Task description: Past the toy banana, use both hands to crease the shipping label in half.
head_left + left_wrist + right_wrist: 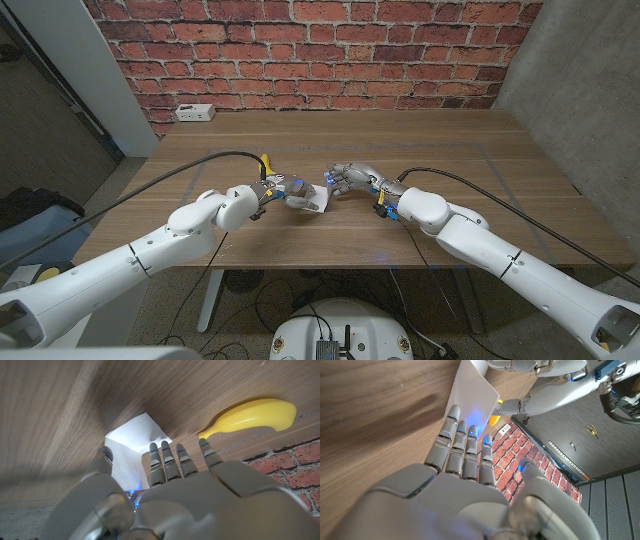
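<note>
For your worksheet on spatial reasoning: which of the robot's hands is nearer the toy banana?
Left. The left hand holds the label with the banana just beyond its fingertips; the right hand is across the label, farther off.

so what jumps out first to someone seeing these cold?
The two white arms meeting mid-table: the left hand and right hand both on the white shipping label, which looks lifted off the wooden table. In the left wrist view, the yellow toy banana lies on the wood beyond the label, near the red brick wall. A white power strip sits at the far left corner.
</note>
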Available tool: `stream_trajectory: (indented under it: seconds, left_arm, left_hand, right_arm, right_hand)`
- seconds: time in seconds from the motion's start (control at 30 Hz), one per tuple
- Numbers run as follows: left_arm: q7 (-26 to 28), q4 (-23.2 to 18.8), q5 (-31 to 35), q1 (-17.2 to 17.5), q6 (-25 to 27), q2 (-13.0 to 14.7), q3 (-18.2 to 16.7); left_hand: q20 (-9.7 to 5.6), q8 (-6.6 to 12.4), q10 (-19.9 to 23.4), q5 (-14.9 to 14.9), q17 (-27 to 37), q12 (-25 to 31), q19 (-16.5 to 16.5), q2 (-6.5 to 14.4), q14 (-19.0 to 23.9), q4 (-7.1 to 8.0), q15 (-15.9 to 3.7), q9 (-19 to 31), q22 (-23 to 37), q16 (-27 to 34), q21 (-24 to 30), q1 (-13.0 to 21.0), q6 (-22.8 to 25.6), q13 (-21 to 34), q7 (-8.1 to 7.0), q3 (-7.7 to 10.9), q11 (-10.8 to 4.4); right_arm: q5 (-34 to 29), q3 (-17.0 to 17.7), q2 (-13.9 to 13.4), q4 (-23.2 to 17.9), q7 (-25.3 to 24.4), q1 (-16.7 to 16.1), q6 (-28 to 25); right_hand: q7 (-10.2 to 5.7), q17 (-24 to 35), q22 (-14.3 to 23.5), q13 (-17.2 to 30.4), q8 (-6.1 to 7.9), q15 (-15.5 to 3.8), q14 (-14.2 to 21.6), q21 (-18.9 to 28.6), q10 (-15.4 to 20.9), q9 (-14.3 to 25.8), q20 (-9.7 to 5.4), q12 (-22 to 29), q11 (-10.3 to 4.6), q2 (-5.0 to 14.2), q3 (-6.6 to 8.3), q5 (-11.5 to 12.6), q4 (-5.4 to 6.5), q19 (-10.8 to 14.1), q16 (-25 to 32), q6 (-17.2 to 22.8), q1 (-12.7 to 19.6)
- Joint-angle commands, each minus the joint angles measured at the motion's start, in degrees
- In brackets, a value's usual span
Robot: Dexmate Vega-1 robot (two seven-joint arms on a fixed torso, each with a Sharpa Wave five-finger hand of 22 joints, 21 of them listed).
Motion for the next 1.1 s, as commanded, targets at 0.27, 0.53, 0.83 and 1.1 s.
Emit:
stream_trajectory:
  seconds: [0.27,0.53,0.83,1.1]
  left_arm:
    - [-3.58,0.53,-0.03,-0.50,-0.94,-1.10,0.47]
    - [-6.19,1.39,-0.63,-1.47,-0.51,-1.88,1.29]
    - [-5.93,2.54,-1.46,-2.08,-1.37,-2.18,1.49]
    - [-6.00,3.74,-2.14,-2.94,-2.17,-2.61,1.81]
  left_hand:
    - [-1.54,-0.24,5.87,0.45,0.03,0.45,2.47,-0.16,5.53,1.84,-3.12,-0.05,0.26,0.32,1.04,-2.36,8.43,-0.14,2.45,-2.07,-1.17]
    - [-2.82,-0.29,7.78,0.53,-0.08,0.58,3.38,0.19,7.53,2.73,-3.16,-0.11,0.29,0.59,1.33,-3.86,10.01,-0.22,3.27,-2.64,-0.92]
    - [-3.03,-0.46,8.00,0.59,-0.12,0.35,3.45,0.21,7.68,3.04,-3.21,-0.13,0.29,0.34,1.32,-4.53,10.30,-0.23,2.80,-2.95,-1.30]
    - [-2.94,-1.12,7.20,0.71,-0.15,-0.34,3.39,0.54,7.43,3.39,-3.04,-0.14,0.30,-0.02,1.24,-5.10,9.22,-0.25,2.88,-3.15,-0.78]
  right_arm:
    - [-0.66,0.44,-1.15,-2.61,-0.87,-0.55,-2.33]
    - [0.19,0.72,-0.82,-2.27,-0.96,-1.00,-1.59]
    - [1.63,0.83,0.21,-1.47,-1.58,-1.18,-2.42]
    - [3.38,-0.46,1.14,0.73,1.39,0.64,-3.05]
  right_hand:
    - [0.42,0.16,0.11,0.15,-1.12,0.52,3.32,0.02,2.39,0.09,0.26,-0.58,0.04,-0.71,0.58,0.54,0.11,2.91,-0.28,0.53,-0.95]
    - [-0.54,0.23,0.17,0.09,-2.96,1.04,6.08,0.10,-0.26,0.10,1.15,-2.39,0.11,-0.99,0.53,0.50,0.18,5.25,-0.66,-4.14,-1.43]
    - [-0.76,0.22,0.18,0.00,-3.37,0.92,2.14,-1.41,-6.17,0.02,1.09,-2.89,0.17,-1.08,1.20,0.36,-0.70,4.31,-2.81,-19.59,-1.01]
    - [-0.49,0.37,0.16,0.05,-2.68,1.23,4.69,-1.43,-3.05,0.05,1.49,-1.68,0.19,-1.99,0.50,-0.02,-1.09,5.42,-1.76,-26.24,-1.90]
